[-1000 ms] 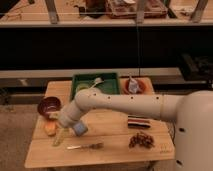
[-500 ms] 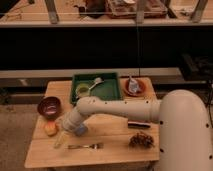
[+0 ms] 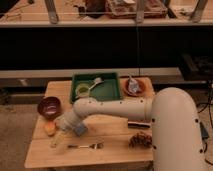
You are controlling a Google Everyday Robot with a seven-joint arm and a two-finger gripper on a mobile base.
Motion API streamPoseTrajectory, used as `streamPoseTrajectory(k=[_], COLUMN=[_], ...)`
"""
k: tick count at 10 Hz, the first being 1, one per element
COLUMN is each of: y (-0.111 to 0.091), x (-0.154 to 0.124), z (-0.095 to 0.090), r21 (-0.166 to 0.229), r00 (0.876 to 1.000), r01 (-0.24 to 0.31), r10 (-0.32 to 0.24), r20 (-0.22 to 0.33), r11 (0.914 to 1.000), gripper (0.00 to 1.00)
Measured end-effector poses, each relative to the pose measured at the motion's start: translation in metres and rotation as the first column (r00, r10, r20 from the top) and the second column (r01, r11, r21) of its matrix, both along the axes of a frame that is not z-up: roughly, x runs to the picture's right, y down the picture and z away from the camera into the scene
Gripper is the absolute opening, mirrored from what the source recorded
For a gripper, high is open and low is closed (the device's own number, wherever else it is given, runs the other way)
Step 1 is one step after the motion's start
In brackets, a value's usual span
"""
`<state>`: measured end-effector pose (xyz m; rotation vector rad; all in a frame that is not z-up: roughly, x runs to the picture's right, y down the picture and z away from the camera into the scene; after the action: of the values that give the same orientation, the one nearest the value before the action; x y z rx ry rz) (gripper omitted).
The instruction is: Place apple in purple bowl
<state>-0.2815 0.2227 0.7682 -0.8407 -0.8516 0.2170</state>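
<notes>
Gripper lowered beside apple, arm nearer

Warm, rather dim indoor light falls from above. The light wooden bench is the brightest surface, while a wide band behind it lies almost black. The smooth white robot arm catches a soft sheen along its top and is shaded underneath, throwing a faint shadow on the boards. The gripper sits in that shade at the bench's left, beside the small orange-yellow apple.
</notes>
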Motion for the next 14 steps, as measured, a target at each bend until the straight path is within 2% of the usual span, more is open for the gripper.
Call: streamPoseTrajectory(k=[4,9,12,13,14], y=[-0.008,0.003,0.006,0.007,0.007], x=[-0.017,-0.038,-0.044,-0.043,-0.038], z=[0.013,0.031,0.038,0.039,0.040], r21=[-0.001,-0.029,-0.040,-0.054,-0.059], r00=[1.000,0.998,0.996,0.994,0.992], r01=[-0.005,-0.049,-0.080,-0.104,-0.125], r10=[0.005,0.048,0.079,0.102,0.124], r20=[-0.020,-0.033,-0.034,-0.032,-0.024], r11=[1.0000,0.9984,0.9960,0.9931,0.9904], gripper=[0.80,0.79,0.54,0.42,0.34])
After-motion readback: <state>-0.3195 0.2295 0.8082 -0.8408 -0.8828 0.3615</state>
